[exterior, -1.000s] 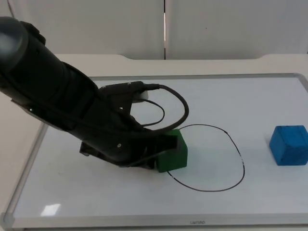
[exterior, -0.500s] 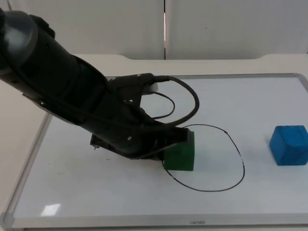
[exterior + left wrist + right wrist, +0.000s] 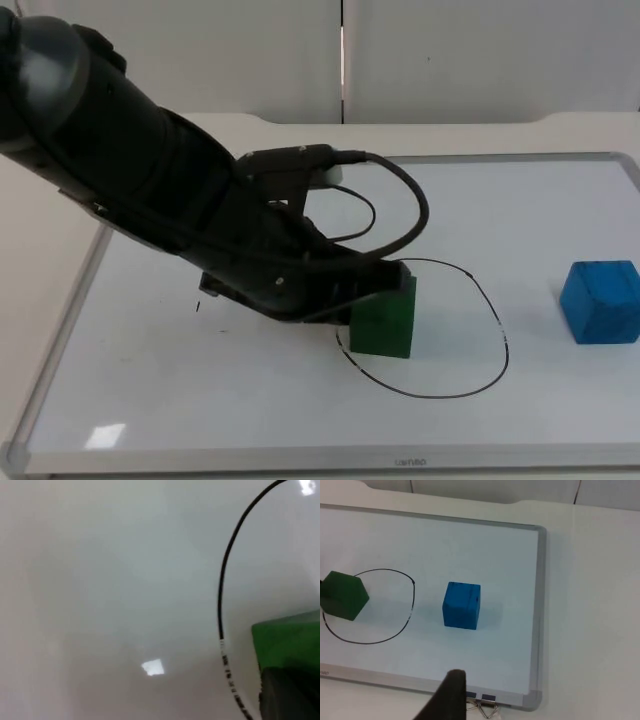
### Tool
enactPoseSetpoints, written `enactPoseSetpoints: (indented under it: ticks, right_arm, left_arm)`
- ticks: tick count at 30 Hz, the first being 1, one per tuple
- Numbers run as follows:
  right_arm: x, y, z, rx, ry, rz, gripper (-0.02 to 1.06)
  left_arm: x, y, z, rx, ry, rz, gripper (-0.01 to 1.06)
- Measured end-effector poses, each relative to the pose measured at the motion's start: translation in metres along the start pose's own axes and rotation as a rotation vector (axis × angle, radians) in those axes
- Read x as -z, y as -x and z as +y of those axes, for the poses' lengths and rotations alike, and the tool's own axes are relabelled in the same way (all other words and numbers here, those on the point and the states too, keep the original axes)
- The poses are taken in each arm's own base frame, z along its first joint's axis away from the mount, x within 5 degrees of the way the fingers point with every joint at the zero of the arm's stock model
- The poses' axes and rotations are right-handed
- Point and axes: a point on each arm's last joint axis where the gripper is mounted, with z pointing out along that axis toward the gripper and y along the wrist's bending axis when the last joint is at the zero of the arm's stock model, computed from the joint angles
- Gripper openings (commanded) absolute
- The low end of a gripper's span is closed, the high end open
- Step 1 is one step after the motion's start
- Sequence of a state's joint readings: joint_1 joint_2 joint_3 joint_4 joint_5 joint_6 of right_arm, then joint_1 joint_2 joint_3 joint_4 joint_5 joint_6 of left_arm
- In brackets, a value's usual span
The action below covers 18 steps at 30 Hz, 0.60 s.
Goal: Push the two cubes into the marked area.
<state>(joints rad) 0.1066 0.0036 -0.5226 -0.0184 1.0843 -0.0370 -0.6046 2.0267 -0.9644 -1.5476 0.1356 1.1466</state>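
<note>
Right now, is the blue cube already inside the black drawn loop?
No. In the top view the blue cube sits on the whiteboard well outside the black loop, apart from its line.

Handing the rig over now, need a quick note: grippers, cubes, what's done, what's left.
Left gripper: low on the whiteboard, against the green cube on its left side; finger state not readable.
Right gripper: waiting off past the board's edge, looking at the blue cube.
Green cube: sits on the left edge of the drawn outline, mostly inside.
Blue cube: outside the outline, to its right, untouched.
Left: nudge green fully in, then push blue in.
</note>
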Motion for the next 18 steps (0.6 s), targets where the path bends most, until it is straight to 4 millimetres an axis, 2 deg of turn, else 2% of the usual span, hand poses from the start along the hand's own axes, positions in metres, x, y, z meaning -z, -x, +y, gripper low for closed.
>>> enactPoseSetpoints:
  ticks: [18]
  right_arm:
    - [0.0,0.0,0.0,0.0,0.0,0.0,1.05]
  left_arm:
    - [0.001,0.002,0.0009,-0.028,0.002,-0.004,0.0]
